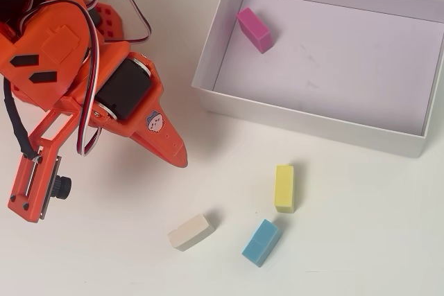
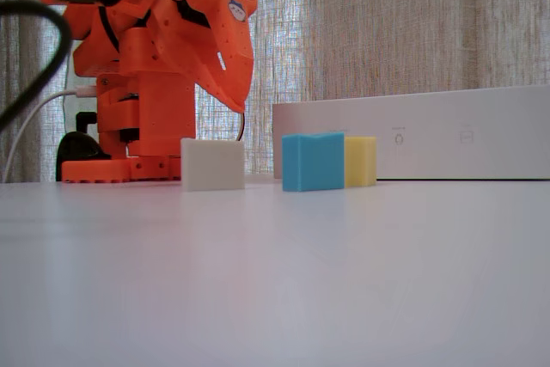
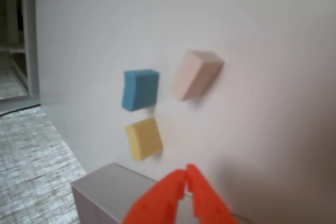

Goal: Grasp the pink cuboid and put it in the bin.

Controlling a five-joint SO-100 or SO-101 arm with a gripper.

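Inside bin, near top-left corner: pink cuboid flat, long axis diagonal upper-left to lower-right; fingers closed, empty.

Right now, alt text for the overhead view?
A pink block lies inside the white bin near its upper-left corner. On the table in front of the bin sit a yellow block, a blue block and a cream block. The orange arm fills the left side, jaws shut and empty.

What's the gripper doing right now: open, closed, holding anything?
Gripper: closed and empty, fingertips together in the wrist view. The pink cuboid already lies inside the bin.
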